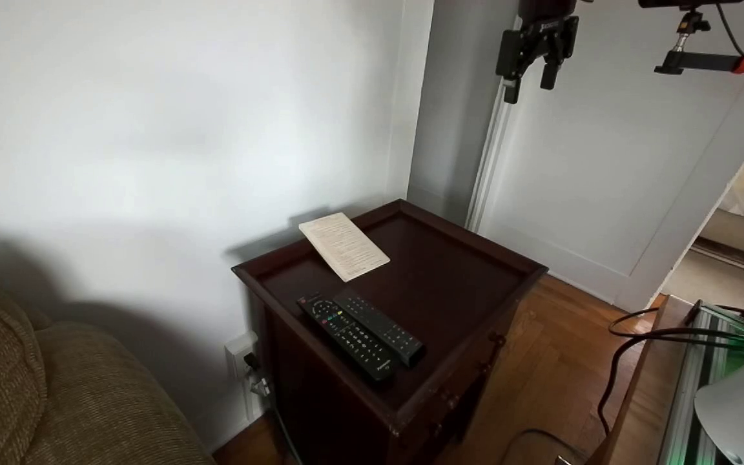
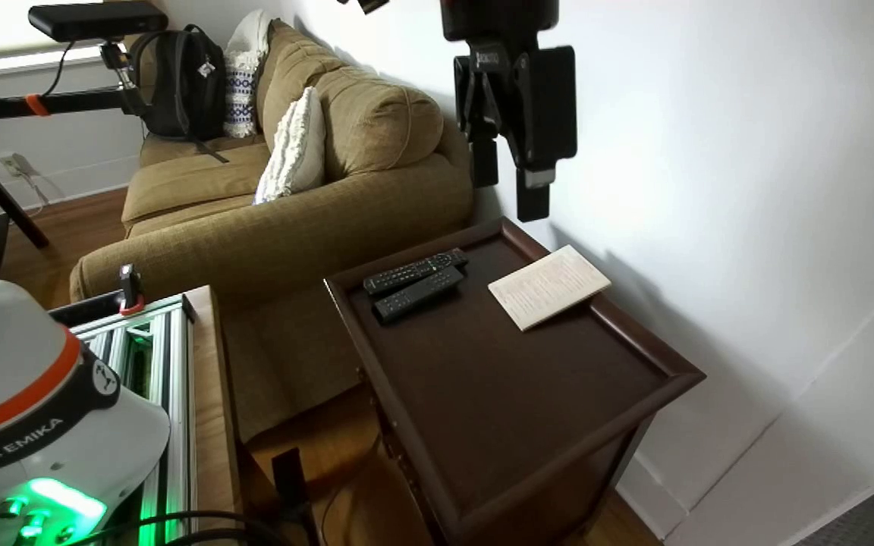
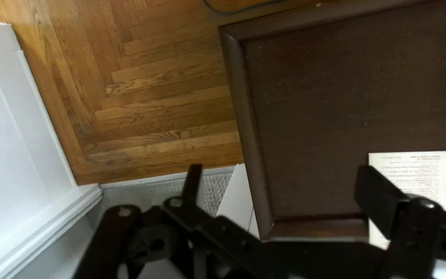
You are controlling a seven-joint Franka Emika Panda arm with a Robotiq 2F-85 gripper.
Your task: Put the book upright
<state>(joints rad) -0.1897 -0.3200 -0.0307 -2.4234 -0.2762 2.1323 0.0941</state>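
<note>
From here I'd call this the approach; next, I think, it wants a descent, an edge pinch and a tilt upright. A plain white wall and a brown fabric sofa stand beside the dark reddish wooden tabletop. High above it hangs the black two-fingered claw, spread wide, holding nothing. The thin, cream-white rectangular book lies down, one end over the tabletop's wall-side rim; two long black plastic remotes lie on the tabletop's sofa side.

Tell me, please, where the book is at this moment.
In an exterior view, the book lies right of the two black remotes, across the raised rim of the dark table, beside the white wall.
</note>
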